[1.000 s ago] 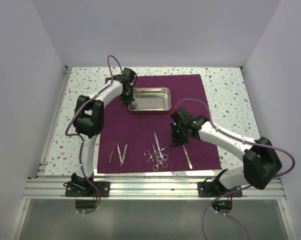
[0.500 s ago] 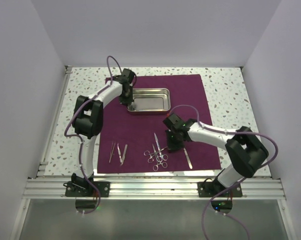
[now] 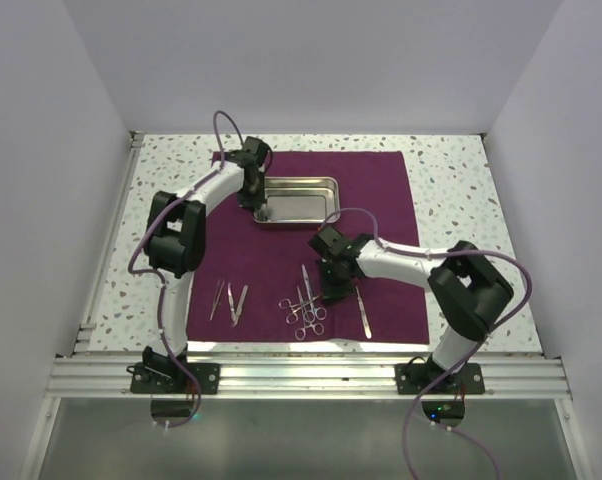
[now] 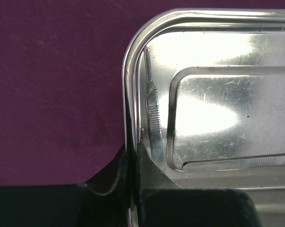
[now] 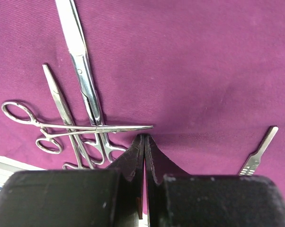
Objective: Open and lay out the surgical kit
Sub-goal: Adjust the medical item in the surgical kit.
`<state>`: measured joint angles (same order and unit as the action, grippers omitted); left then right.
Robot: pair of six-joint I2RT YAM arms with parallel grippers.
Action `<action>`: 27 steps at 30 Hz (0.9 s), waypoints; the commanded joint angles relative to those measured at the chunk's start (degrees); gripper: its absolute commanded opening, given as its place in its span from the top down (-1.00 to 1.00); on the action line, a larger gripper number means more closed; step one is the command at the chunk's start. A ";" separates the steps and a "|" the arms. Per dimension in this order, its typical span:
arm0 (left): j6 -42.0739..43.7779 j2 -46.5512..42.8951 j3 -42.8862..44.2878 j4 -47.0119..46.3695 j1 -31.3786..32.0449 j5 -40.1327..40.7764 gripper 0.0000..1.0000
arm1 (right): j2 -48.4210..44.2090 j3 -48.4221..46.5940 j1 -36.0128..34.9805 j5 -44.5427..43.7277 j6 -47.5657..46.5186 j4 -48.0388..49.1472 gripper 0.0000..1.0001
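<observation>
Surgical kit: left jaws clenched on rim of shallow shiny steel tray (image 4: 218, 109), upper centre of overhead frame. Right jaws clenched, tips on dark purple cloth wrap (image 5: 204, 71); silvery scissors (image 5: 85, 85) and ringed forceps (image 5: 123, 127) left of tips.

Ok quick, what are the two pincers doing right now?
Left pincer: closed on the tray rim.
Right pincer: closed, nothing seen in it.

Maroon cloth (image 3: 381, 180), silvery tray (image 3: 306, 205), speckled table (image 3: 451, 180)
</observation>
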<state>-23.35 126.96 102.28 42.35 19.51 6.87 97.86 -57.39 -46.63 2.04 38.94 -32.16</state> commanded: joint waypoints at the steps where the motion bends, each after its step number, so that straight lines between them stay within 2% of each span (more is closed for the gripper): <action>1: 2.35 -3.47 -0.59 1.69 -0.61 1.48 1.00 | 1.98 -4.21 -0.83 -1.96 -0.61 0.09 1.00; 10: 2.61 -3.73 -0.15 1.69 -0.96 0.95 1.00 | 2.16 -14.51 -1.00 -5.29 -4.31 -10.90 1.00; 27: 2.00 -3.47 -1.29 0.72 -0.96 -0.02 1.00 | 0.22 -9.68 -1.18 -5.56 -4.05 -10.64 1.00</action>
<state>-22.92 126.76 101.73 42.00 19.16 6.46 99.33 -67.75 -47.59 -2.50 34.94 -42.92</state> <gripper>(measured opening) 0.056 0.010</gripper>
